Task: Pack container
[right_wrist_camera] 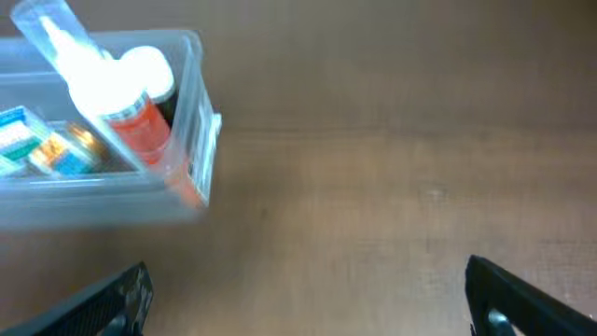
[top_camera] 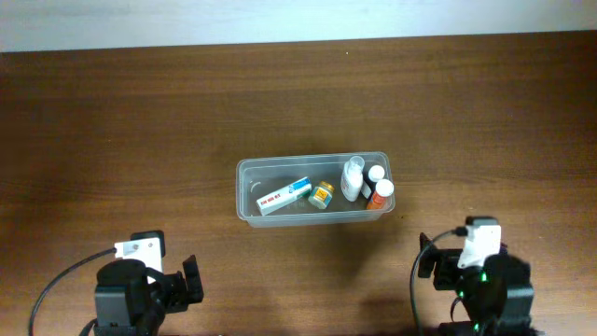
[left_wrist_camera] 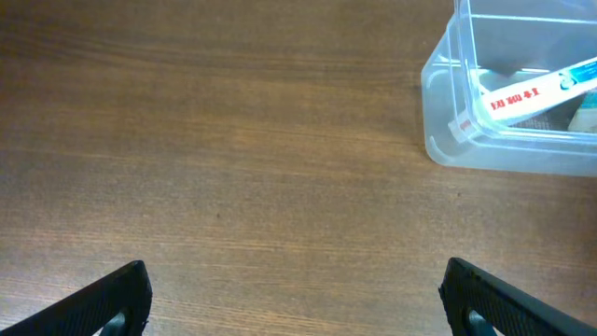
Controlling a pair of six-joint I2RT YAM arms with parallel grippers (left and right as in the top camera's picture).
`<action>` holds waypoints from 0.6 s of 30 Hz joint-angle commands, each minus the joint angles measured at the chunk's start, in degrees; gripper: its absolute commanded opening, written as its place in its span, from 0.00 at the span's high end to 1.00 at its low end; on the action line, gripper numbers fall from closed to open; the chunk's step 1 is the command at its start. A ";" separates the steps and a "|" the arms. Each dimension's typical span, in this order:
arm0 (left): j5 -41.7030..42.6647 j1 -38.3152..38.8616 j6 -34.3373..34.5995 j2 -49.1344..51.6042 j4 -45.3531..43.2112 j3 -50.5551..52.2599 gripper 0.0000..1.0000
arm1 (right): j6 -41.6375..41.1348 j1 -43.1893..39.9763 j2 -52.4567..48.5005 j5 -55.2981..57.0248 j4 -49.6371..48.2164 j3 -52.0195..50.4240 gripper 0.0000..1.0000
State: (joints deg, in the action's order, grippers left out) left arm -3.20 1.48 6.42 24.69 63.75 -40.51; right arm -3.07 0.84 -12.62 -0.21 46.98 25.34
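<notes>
Well, container (top_camera: 241,192) holds white box (top_camera: 284,195), yellow jar (top_camera: 322,195), plus clear bottle (top_camera: 352,177), dark bottle (top_camera: 376,175) & orange bottle (top_camera: 381,195) at right end; my left gripper (left_wrist_camera: 297,299) & right gripper (right_wrist_camera: 308,299): jaws wide, empty.

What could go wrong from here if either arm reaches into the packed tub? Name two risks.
1. The orange bottle and spray bottle crowd the container's right end and rise above its rim; the right hand, open and clear of it, could tip them on a low approach.
2. The container looks light and its walls are clear, so a misjudged reach might nudge it across the table.
</notes>
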 commanded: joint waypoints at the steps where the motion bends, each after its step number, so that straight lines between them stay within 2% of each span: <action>1: 0.61 -0.15 -0.92 -0.37 -0.02 0.04 0.01 | -0.13 0.28 8.92 0.44 -4.90 -7.34 0.02; 3: 0.61 -0.15 -0.92 -0.37 -0.04 0.04 0.00 | -0.15 0.28 12.55 -0.04 -12.87 -12.35 0.02; 7: 0.61 -0.15 -0.92 -0.37 -0.02 0.04 0.00 | 1.31 0.28 12.37 -0.17 -30.21 -19.52 0.02; 10: 0.61 -0.15 -0.92 -0.37 -0.02 0.04 0.01 | 1.36 0.28 12.41 0.07 -39.01 -23.30 0.02; 18: 0.61 -0.15 -0.92 -0.37 -0.02 0.04 0.00 | 1.33 0.33 12.41 -0.15 -41.05 -24.33 0.02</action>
State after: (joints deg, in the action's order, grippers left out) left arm -3.18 1.48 6.44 24.69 63.75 -40.49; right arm -2.33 0.84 -0.80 -0.08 6.31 1.74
